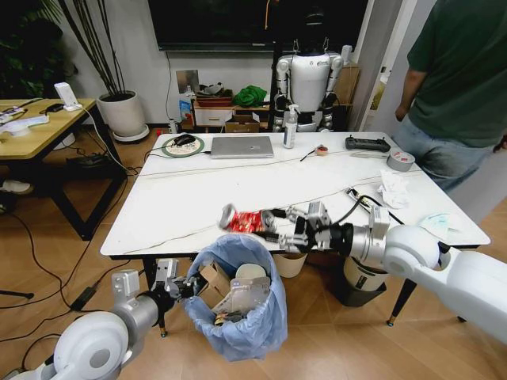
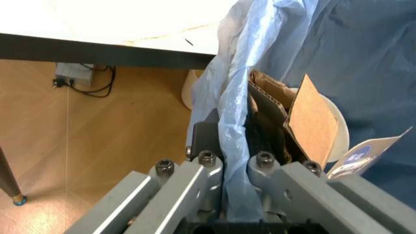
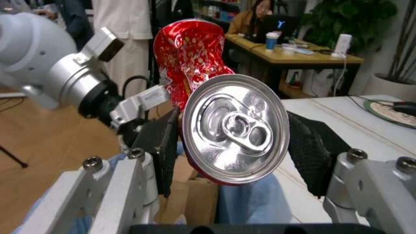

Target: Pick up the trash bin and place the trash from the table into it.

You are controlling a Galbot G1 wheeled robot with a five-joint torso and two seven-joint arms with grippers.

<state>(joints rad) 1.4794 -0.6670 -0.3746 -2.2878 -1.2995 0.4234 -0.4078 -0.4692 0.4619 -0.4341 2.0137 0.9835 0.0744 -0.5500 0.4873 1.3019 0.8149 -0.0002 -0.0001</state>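
While clamped on the trash bin's (image 1: pixel 238 305) bag rim beside the table (image 1: pixel 198 198), left gripper (image 1: pixel 184 286); right gripper (image 1: pixel 287 229), jaws shut around a crushed red can (image 1: pixel 247 222), above it.

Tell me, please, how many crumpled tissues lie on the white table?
2: a white tissue near the table's right edge, and a pale-blue tissue at its front right corner. The right arm may hide more.

Crumpled glossy red metal can (image 3: pixel 215 112), thin translucent blue plastic bin liner (image 2: pixel 240 117), rough brown cardboard (image 2: pixel 312 122), smooth white table (image 1: pixel 238 190)
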